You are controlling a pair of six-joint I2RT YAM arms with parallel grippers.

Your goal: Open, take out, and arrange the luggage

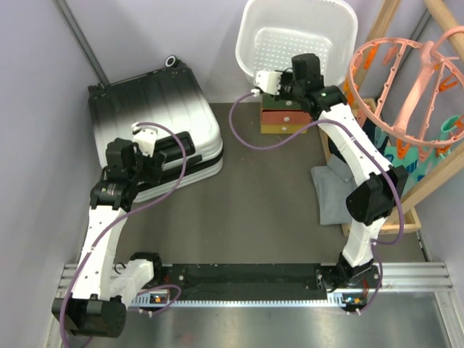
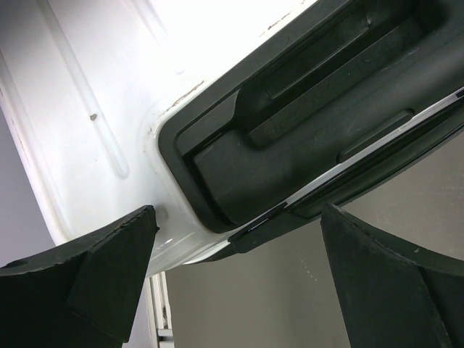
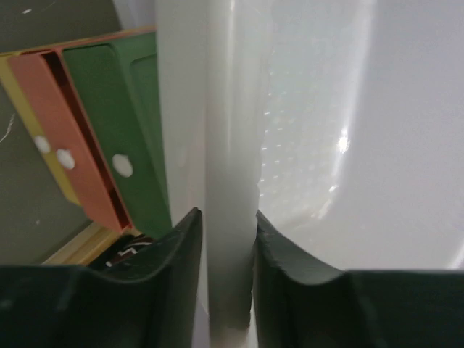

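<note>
A: Where is the luggage [image 1: 156, 119]?
B: Far left on the tabletop [image 1: 268, 196], closed; likely heavy, stiff and slick. The left hand [image 2: 238, 217], spread wide, faces its recessed handle [image 2: 304, 109], probably the best hold. The right hand [image 3: 228, 225] clamps the basket [image 1: 290, 14] rim.

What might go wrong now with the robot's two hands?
The right hand pinches the laundry basket rim; pulling might tip it onto the drawer box. The open left hand hovers near the suitcase handle, so it may close off target and slip.
</note>
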